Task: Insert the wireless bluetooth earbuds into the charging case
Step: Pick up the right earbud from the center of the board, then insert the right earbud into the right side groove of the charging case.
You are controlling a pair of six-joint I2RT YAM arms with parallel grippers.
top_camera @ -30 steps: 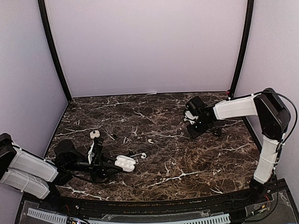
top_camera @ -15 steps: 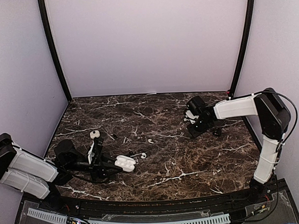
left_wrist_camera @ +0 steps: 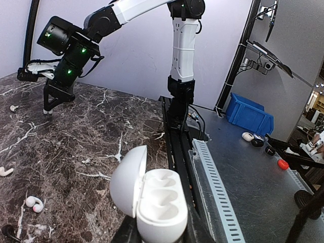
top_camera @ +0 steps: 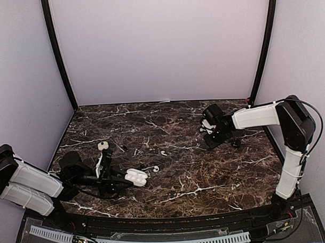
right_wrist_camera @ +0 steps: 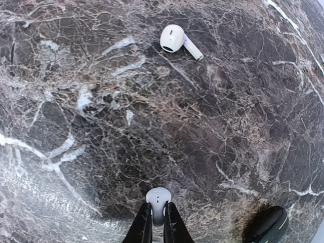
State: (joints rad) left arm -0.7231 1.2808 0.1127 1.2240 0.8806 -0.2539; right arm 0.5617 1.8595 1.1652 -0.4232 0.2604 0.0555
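The dark, white-veined marble counter (top_camera: 207, 178) carries everything. The right arm (top_camera: 258, 117) reaches across its far right part, and the left arm (top_camera: 31, 184) lies low along the near left edge. The left claw (left_wrist_camera: 157, 235) is closed on the base of the charging case (left_wrist_camera: 152, 202), a white rounded case held near the counter's front edge. Its lid is swung open to one side and its three moulded wells are bare. The right claw (right_wrist_camera: 158, 223) points down at the counter with its jaws pressed together on the gripped earbud (right_wrist_camera: 158, 200), pinching the small white piece by its stem so the rounded head shows just past the tips; whether that head touches the marble cannot be told. The loose earbud (right_wrist_camera: 178, 41) lies flat on the counter well apart from that claw, head and short stem both showing. Two more earbuds (top_camera: 163, 153) rest mid-counter between the arms, one of them just beside the open case.
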